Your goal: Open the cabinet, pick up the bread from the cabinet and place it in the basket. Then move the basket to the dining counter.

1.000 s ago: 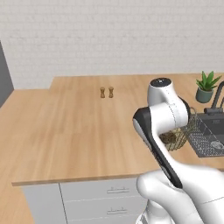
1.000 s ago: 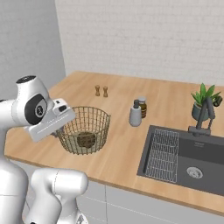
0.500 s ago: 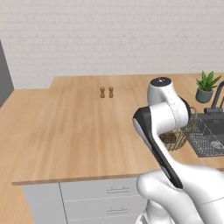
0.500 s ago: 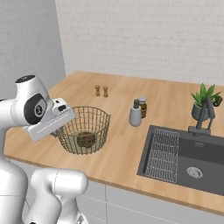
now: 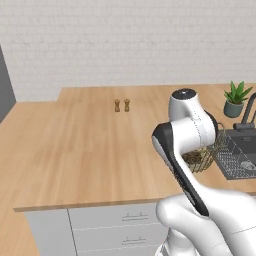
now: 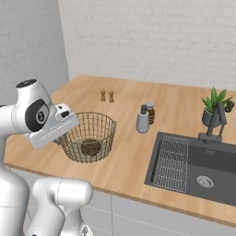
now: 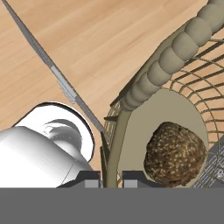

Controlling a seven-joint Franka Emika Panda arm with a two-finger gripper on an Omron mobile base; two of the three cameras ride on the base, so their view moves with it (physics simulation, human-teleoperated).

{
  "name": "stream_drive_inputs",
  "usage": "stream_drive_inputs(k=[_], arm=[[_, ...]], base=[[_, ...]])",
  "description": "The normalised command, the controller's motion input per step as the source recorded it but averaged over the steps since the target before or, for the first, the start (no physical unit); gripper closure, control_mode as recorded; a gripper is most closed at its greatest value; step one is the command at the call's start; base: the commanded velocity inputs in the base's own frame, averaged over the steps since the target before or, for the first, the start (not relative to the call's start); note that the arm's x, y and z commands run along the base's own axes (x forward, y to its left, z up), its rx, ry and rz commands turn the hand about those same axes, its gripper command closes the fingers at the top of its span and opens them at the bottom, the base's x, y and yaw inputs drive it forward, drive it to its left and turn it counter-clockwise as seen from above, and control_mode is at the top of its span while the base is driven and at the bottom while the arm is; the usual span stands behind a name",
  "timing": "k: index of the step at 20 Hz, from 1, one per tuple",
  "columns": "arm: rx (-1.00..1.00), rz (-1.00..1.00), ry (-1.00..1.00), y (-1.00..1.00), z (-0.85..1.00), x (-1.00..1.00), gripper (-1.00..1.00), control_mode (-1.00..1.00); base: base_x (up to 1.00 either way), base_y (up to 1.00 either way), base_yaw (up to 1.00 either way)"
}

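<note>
The basket (image 6: 97, 130) is round, tan open wire mesh, and it stands on the light-wood dining counter (image 6: 130, 156). The dark-brown lumpy bread (image 6: 91, 146) lies on its beige base. In the hand view my gripper (image 7: 109, 176) is shut on the basket's rim wall, one finger inside and one outside. There the thick rim of the basket (image 7: 175, 52) curves up to the right and the bread (image 7: 175, 153) lies just right of the fingers. From the left base view, the basket (image 5: 206, 156) shows partly behind my arm.
Two small shakers (image 6: 107, 95) stand at the back of the counter. A soap bottle (image 6: 142, 120) and a jar (image 6: 150, 112) stand right of the basket. Further right are the dark sink (image 6: 203, 168) with a wire rack (image 6: 170, 156), a faucet and a potted plant (image 6: 213, 108).
</note>
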Motion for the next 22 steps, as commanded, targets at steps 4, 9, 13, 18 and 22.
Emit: stream_drive_inputs(k=[4,9,13,18,22], arm=[[0.00,0.00,0.00,0.00,0.00,0.00,1.00,1.00],[0.00,0.00,-0.01,0.00,0.00,0.60,1.00,-1.00],[0.00,0.02,-0.01,0.01,0.00,1.00,1.00,-1.00],[0.01,0.13,0.00,0.06,0.00,1.00,1.00,-1.00],[0.00,0.14,0.00,0.10,0.00,1.00,1.00,-1.00]], base=[[0.11,0.00,0.00],[0.22,0.00,0.00],[0.00,0.00,0.00],[0.00,0.00,0.00],[0.00,0.00,0.00]])
